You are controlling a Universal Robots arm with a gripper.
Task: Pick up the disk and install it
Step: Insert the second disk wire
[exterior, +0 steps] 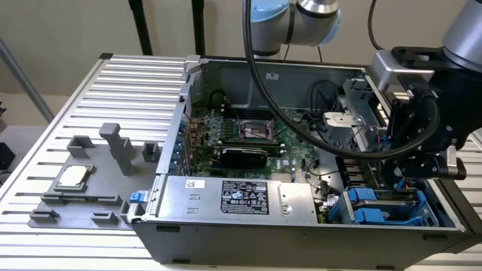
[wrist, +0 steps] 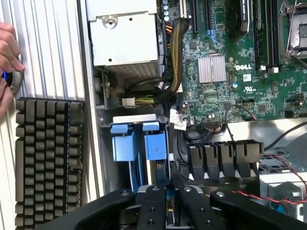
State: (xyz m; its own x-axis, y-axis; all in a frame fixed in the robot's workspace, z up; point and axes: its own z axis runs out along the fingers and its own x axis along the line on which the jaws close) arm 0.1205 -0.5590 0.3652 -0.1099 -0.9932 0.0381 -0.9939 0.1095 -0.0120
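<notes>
The gripper [wrist: 168,213] is seen over the drive bay at the front corner of the open case [exterior: 301,240], on the exterior view's right. Its black fingers [wrist: 152,211] are pressed onto a thin blue-and-grey strip, read as the disk [wrist: 169,197] seen edge-on (little of it is exposed). The disk is held upright just above the bay, close beside two bright blue plastic carriers [wrist: 139,141] already seated there.

Room is tight here. The bay is hemmed in by the case's side wall, a row of black ribbed connectors [wrist: 225,155] and the silver sheet-metal power supply [exterior: 233,197]. A thick black cable [exterior: 286,107] is looped over the case interior toward the arm. The green motherboard [wrist: 230,81] is laid flat on the case floor, with a small finned square heat sink [wrist: 211,68] on it.

The case is set on a slatted aluminium table [exterior: 135,73]. Near the table's edge on the exterior view's left, a matte grey fixture plate [exterior: 75,212] is placed with a square silver chip [exterior: 74,176] on it, and open slats are left around it.

A dark keyboard [wrist: 45,158] is laid on the slats beside the case wall, with a person's hand [wrist: 7,52] resting at the table's edge.
</notes>
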